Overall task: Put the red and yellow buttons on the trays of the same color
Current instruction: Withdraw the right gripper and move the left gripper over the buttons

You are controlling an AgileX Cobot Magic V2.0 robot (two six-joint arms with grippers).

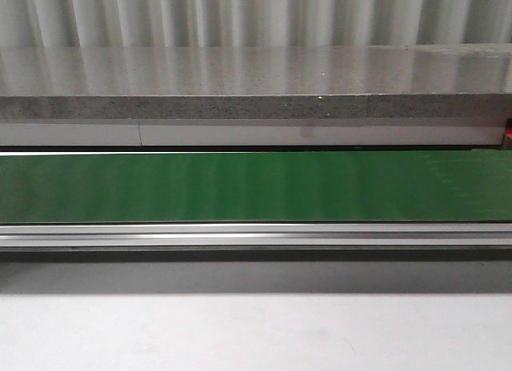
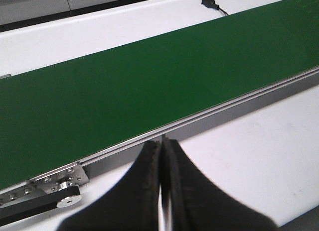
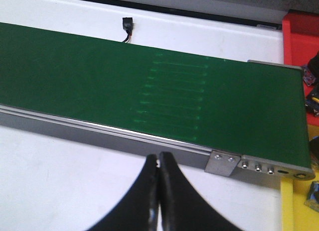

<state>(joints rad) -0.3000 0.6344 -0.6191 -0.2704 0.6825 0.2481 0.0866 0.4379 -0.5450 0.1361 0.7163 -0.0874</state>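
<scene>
No red or yellow button shows on the green belt (image 1: 256, 187) in any view. In the right wrist view a red tray (image 3: 298, 34) stands past the belt's end and a yellow tray (image 3: 298, 211) lies nearer. Small dark, multicoloured items (image 3: 313, 99) sit at that frame's edge, cut off so I cannot tell what they are. My right gripper (image 3: 159, 155) is shut with nothing in it, over the white table just short of the belt's rail. My left gripper (image 2: 162, 141) is shut and empty too, beside the rail near the belt's other end. Neither gripper shows in the front view.
The belt's aluminium rail (image 1: 256, 235) runs along its near side, with a metal end bracket (image 3: 223, 164) and a pulley (image 2: 67, 201). A black cable plug (image 3: 128, 25) lies on the white surface beyond the belt. A grey stone counter (image 1: 256, 91) stands behind.
</scene>
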